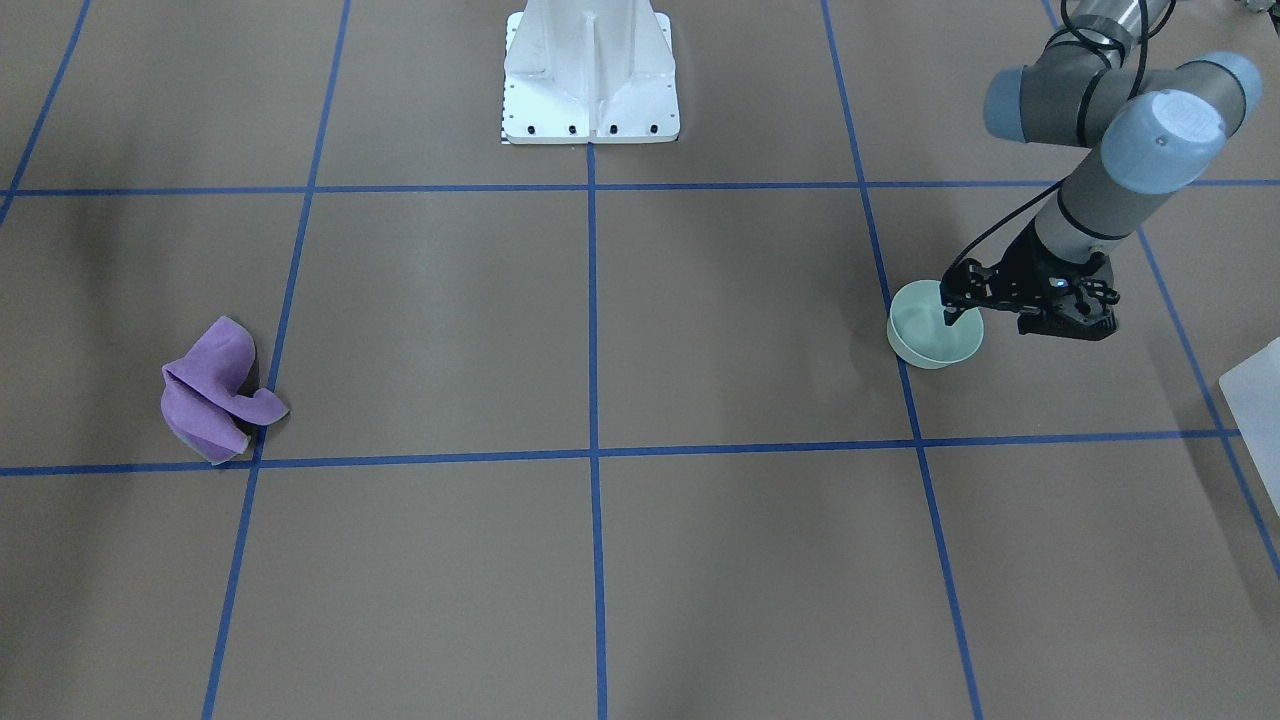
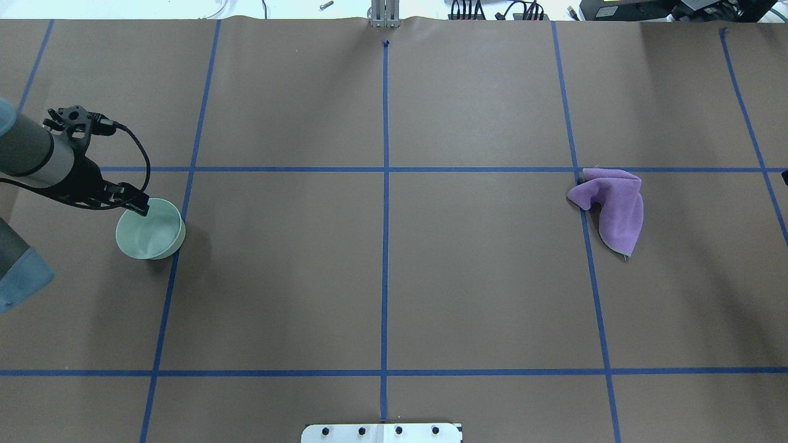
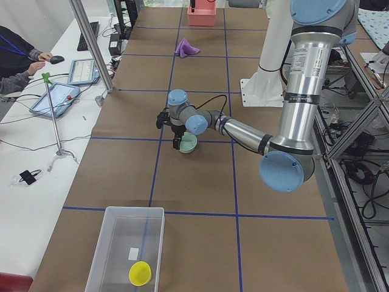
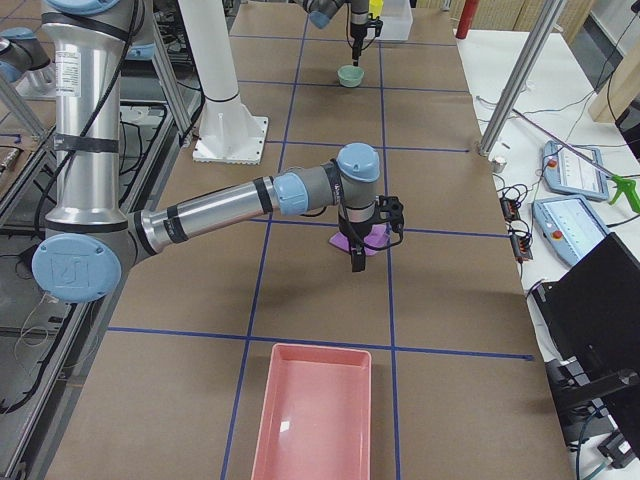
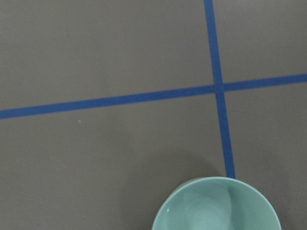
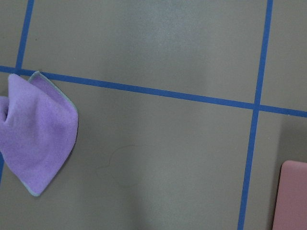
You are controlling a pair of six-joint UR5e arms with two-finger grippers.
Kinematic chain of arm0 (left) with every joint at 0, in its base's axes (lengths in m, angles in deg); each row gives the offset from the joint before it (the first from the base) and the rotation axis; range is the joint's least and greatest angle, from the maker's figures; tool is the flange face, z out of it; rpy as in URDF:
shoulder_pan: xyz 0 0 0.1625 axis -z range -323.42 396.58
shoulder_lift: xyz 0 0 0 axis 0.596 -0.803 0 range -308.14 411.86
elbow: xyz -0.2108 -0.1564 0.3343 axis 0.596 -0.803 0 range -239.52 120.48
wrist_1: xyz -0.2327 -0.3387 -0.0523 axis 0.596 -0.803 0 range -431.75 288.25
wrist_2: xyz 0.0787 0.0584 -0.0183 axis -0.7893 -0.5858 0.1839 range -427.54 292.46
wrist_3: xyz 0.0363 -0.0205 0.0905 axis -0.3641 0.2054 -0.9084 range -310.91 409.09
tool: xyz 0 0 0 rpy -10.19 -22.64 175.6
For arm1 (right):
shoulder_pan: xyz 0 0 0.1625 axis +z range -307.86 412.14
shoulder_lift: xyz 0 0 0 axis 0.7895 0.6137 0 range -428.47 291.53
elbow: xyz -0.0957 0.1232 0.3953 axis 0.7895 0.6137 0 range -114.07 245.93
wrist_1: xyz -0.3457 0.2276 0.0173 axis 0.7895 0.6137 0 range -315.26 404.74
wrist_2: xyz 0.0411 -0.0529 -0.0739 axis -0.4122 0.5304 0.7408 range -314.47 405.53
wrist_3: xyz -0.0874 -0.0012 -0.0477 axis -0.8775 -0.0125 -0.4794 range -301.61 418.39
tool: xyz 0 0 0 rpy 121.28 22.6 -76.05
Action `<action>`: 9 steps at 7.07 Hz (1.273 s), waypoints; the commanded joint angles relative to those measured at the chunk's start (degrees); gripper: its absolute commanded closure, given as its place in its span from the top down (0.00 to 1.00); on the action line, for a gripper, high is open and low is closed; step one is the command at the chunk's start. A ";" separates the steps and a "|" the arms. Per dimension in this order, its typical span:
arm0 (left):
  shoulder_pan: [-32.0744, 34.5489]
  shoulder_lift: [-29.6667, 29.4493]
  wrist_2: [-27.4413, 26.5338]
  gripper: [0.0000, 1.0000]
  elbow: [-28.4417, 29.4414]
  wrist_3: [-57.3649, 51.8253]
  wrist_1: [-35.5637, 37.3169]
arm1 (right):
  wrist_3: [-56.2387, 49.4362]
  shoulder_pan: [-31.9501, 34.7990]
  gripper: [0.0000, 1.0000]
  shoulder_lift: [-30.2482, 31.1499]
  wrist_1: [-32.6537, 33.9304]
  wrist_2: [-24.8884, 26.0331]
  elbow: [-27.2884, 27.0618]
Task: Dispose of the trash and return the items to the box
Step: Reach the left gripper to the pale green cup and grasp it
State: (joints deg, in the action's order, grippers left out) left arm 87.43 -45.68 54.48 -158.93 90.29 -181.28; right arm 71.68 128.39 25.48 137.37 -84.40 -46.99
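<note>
A mint-green bowl (image 1: 925,335) stands left of the table's middle line; it also shows in the overhead view (image 2: 154,231) and at the bottom of the left wrist view (image 5: 216,206). My left gripper (image 1: 950,315) is at the bowl's rim (image 2: 136,206), and its fingers look shut on it. A crumpled purple cloth (image 2: 609,203) lies on the right side (image 1: 215,395) and at the left of the right wrist view (image 6: 36,129). My right gripper (image 4: 357,262) hangs well away from the cloth (image 4: 375,243). I cannot tell whether it is open.
A clear plastic box (image 3: 124,243) with a yellow cup (image 3: 140,273) in it stands at the table's left end, its corner at the front view's edge (image 1: 1258,405). A pink tray (image 4: 315,420) stands at the right end. The robot's white base (image 1: 590,70) is at the table's edge.
</note>
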 commanded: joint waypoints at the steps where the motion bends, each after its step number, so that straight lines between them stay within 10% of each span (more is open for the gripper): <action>1: -0.75 -0.36 -0.29 0.71 4.66 0.02 -6.02 | 0.16 -0.13 1.00 0.00 0.00 0.03 -0.02; 3: -0.75 -0.45 0.32 0.07 4.58 0.11 -6.13 | 0.16 -0.22 1.00 0.00 0.00 0.03 -0.02; 9: 5.45 0.34 10.31 0.00 -0.59 -0.50 -5.34 | 0.16 -0.22 1.00 -0.08 0.00 0.03 -0.02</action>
State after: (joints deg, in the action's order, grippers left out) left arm 89.12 -45.60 61.10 -157.96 89.96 -186.90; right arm 71.84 128.17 25.42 137.37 -84.37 -47.01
